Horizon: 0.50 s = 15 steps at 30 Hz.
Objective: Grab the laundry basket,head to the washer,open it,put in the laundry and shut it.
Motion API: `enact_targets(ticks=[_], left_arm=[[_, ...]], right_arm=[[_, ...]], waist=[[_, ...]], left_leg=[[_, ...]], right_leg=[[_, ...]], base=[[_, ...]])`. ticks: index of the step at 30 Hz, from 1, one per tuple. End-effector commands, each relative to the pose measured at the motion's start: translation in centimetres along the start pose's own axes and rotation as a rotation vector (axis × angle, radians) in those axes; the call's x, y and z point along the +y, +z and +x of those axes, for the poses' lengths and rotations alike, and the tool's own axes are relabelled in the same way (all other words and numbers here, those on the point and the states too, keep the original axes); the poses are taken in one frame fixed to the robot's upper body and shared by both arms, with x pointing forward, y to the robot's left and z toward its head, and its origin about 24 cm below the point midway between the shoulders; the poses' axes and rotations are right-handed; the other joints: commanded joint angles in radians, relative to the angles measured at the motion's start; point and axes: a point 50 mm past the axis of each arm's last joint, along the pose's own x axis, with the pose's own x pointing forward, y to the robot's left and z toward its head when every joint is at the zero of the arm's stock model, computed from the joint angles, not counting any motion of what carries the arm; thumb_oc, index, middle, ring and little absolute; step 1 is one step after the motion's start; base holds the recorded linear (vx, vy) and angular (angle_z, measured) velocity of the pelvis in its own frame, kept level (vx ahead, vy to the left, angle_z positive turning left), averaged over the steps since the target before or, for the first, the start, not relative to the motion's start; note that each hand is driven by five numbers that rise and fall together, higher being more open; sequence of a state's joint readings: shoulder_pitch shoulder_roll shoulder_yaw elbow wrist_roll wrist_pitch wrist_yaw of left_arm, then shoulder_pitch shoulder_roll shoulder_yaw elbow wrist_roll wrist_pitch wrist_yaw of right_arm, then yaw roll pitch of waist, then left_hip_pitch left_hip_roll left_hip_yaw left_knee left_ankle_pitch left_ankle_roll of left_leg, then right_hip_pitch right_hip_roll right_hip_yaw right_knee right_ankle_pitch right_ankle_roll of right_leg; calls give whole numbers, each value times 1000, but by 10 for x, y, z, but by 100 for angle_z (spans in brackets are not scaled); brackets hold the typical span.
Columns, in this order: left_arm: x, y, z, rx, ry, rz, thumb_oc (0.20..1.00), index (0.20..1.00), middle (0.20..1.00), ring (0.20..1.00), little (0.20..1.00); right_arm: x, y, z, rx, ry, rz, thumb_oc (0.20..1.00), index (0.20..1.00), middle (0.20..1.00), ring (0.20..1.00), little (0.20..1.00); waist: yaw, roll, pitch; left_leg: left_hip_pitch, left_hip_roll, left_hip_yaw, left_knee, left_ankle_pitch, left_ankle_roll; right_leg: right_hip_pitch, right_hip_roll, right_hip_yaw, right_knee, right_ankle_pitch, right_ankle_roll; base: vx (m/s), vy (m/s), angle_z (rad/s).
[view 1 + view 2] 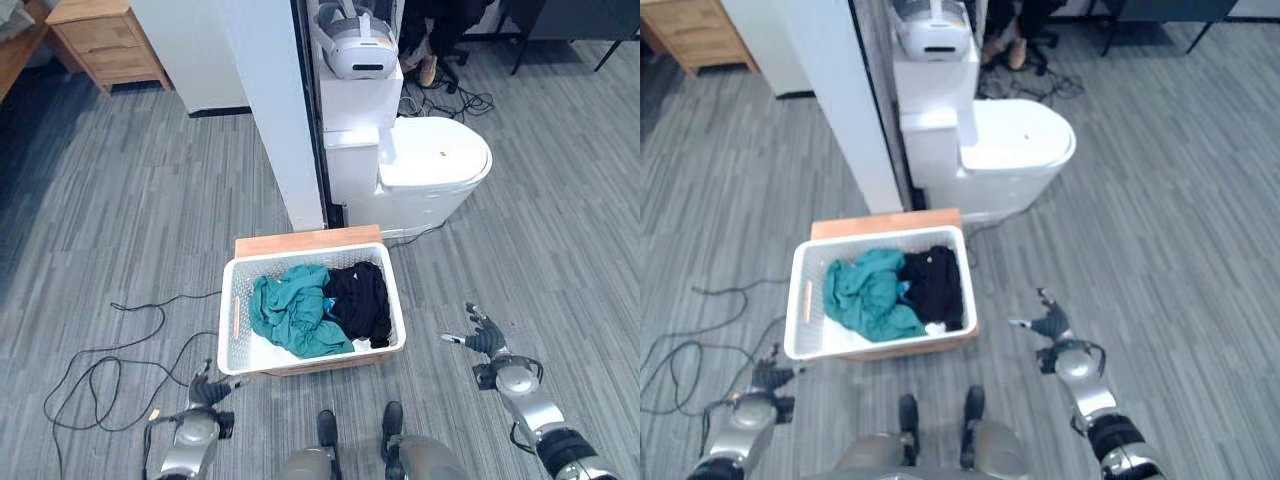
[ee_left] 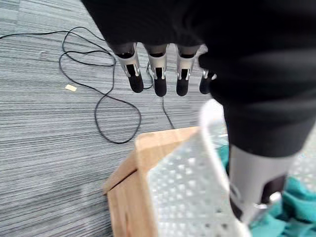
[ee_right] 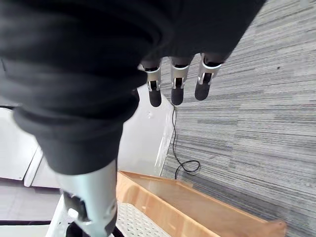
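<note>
A white perforated laundry basket rests on a low wooden stand on the floor. Inside it a teal cloth lies on the left and a black cloth on the right. My left hand hovers low by the basket's front left corner, its fingers straight and its thumb over the rim, holding nothing. My right hand is spread open to the right of the basket, clear of it. Behind the basket stands a white appliance with a rounded, closed lid.
A white pillar rises just behind the basket on the left. A wooden nightstand stands at the far left and chair legs at the far right. Grey carpet lies open on the right.
</note>
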<state>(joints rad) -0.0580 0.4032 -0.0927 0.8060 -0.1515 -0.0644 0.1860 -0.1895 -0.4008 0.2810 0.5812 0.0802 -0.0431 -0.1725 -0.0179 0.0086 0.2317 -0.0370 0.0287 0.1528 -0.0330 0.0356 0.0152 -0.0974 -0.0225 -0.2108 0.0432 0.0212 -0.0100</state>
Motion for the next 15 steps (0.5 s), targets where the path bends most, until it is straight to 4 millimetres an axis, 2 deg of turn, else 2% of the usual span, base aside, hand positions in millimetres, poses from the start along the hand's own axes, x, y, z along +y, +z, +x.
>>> enact_targets(ticks=[1, 2, 3, 4, 7, 9, 13, 14, 15], left_arm=[[24, 22, 14, -43, 112, 62, 1000, 1000, 1000, 1000, 1000], [25, 25, 17, -41, 119, 64, 1000, 1000, 1000, 1000, 1000], [27, 37, 21, -66, 128, 80, 1000, 1000, 1000, 1000, 1000], [27, 50, 27, -82, 135, 110, 1000, 1000, 1000, 1000, 1000], [32, 74, 34, -127, 161, 128, 1000, 1000, 1000, 1000, 1000], [28, 84, 38, -133, 154, 134, 1000, 1000, 1000, 1000, 1000], [15, 83, 40, -104, 127, 144, 1000, 1000, 1000, 1000, 1000], [10, 80, 40, -93, 114, 149, 768, 768, 768, 768, 768], [1, 81, 39, -99, 89, 138, 200, 200, 200, 200, 200]], right_arm=[[11, 15, 9, -43, 22, 5, 1000, 1000, 1000, 1000, 1000], [17, 20, 12, -52, 37, 24, 1000, 1000, 1000, 1000, 1000], [25, 32, 17, -74, 59, 39, 1000, 1000, 1000, 1000, 1000], [34, 51, 25, -119, 83, 54, 1000, 1000, 1000, 1000, 1000], [39, 78, 34, -182, 94, 37, 1000, 1000, 1000, 1000, 1000], [46, 95, 41, -208, 112, 11, 1000, 1000, 1000, 1000, 1000], [56, 104, 47, -196, 131, -34, 1000, 1000, 1000, 1000, 1000], [58, 103, 48, -182, 135, -45, 680, 680, 680, 680, 680], [59, 100, 49, -163, 132, -46, 200, 200, 200, 200, 200]], waist=[[11, -36, -17], [12, -35, -12], [15, -34, 2], [17, -35, 29], [19, -35, 65], [23, -33, 85], [30, -31, 108], [32, -31, 114], [36, -30, 122]], left_leg=[[-45, -13, 24, 34, -59, -37], [-49, -13, 24, 32, -58, -38], [-63, -12, 25, 35, -56, -37], [-99, -9, 25, 45, -52, -37], [-159, -8, 26, 64, -44, -37], [-202, -8, 26, 76, -33, -36], [-233, -10, 23, 75, -19, -37], [-239, -11, 22, 77, -19, -36], [-248, -14, 21, 81, -17, -36]], right_leg=[[49, -64, 53, 18, -135, 113], [44, -64, 53, 19, -133, 114], [28, -65, 58, 21, -130, 115], [-12, -67, 67, 33, -122, 117], [-78, -66, 85, 62, -114, 116], [-123, -65, 97, 85, -105, 114], [-156, -68, 101, 95, -99, 114], [-164, -67, 104, 99, -98, 114], [-170, -69, 104, 100, -95, 113]], base=[[18, 27, 9], [-22, 46, 4], [-110, 64, -4], [-143, 68, -3], [-128, 55, -10], [-47, 69, -23], [2, 27, -6], [11, 23, 5], [9, 0, 5]])
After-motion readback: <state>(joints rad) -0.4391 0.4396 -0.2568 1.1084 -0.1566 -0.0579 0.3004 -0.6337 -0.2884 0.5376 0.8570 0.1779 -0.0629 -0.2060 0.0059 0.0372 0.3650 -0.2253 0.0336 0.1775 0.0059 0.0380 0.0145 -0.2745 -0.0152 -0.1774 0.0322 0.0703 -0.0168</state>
